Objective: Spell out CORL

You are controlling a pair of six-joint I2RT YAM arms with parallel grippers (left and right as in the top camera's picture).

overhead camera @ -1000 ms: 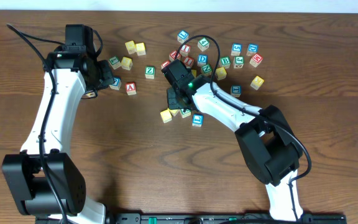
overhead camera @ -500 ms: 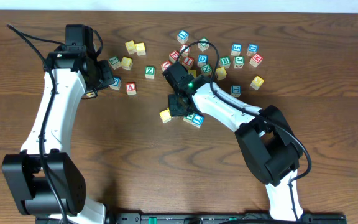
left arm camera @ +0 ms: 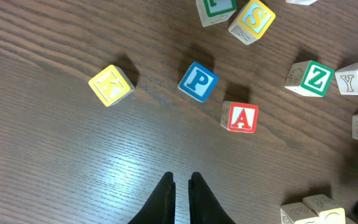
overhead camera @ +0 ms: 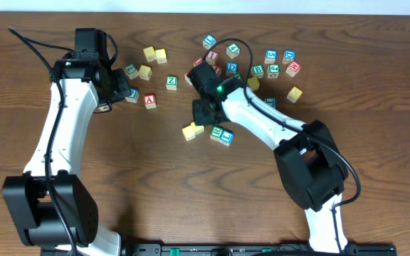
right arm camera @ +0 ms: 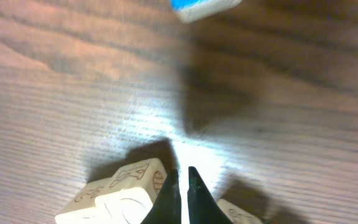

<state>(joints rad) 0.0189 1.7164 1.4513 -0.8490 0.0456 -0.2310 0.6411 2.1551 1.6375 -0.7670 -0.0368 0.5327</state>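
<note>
The word's four pieces lie in a loose line on the brown wooden worktop. A blue-faced wooden cube with a white L ends the line, and a green-faced wooden cube with a white R sits just beside it. Near the L cube, past the R, sit two plain yellow wooden cubes (no letters show on them from above). The right claw hangs near the L cube, over the line, pressed together and pinching nothing. The left claw, also pressed together and empty, hovers well apart from the L cube.

The step in hand looks like straightening the line by pushing with shut fingers. The next move probably calls for a low, slow nudge of the yellow pair towards the L cube, closing the gap without skewing the R.

Half a second earlier the right claw stood nearer the L cube, hiding the second yellow cube. It has since drawn back, and the left arm has not moved.
</note>
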